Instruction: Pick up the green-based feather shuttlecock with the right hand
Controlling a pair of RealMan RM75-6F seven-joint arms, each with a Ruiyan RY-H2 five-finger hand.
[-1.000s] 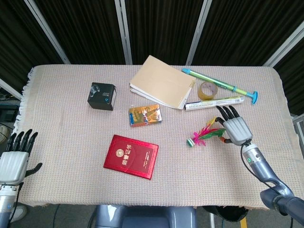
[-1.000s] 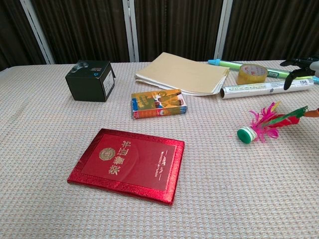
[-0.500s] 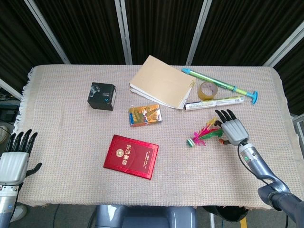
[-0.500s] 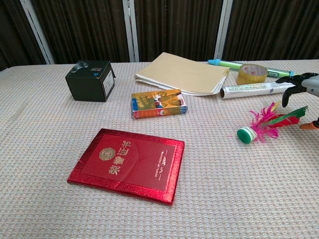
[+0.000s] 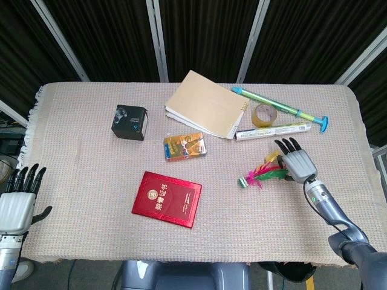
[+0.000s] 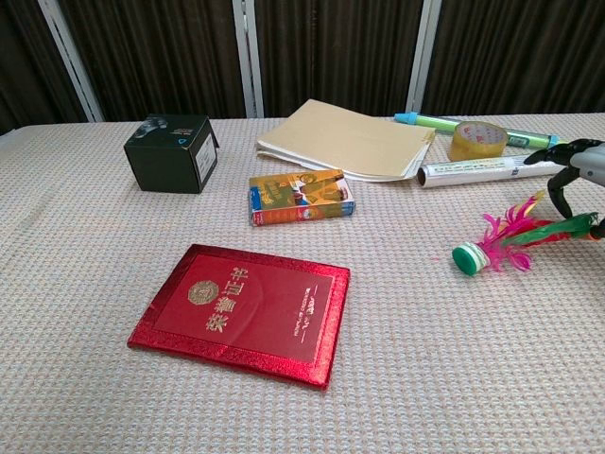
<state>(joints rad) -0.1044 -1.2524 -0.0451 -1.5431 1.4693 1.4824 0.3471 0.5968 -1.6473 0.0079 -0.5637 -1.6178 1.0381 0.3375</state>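
Note:
The green-based feather shuttlecock [image 5: 259, 176] lies on its side on the cloth at the right, its base [image 6: 465, 258] pointing left and its pink and green feathers [image 6: 518, 233] pointing right. My right hand [image 5: 298, 164] is down at the feather ends, and in the chest view the right hand [image 6: 579, 185] has a finger curled down onto the green feather tip, pinching it. The base still rests on the table. My left hand [image 5: 18, 204] hangs at the table's front left corner with its fingers apart, holding nothing.
Just behind the right hand lie a silver tube [image 5: 271, 131], a tape roll [image 5: 265, 114] and a green pump [image 5: 280, 107]. A tan notebook [image 5: 204, 104], an orange card pack [image 5: 184, 145], a black box [image 5: 130, 122] and a red booklet [image 5: 167, 198] lie further left.
The right hand has come down and a little forward onto the feather ends, and its fingers have closed on them. The feathers now lie flatter. The left hand has barely moved.

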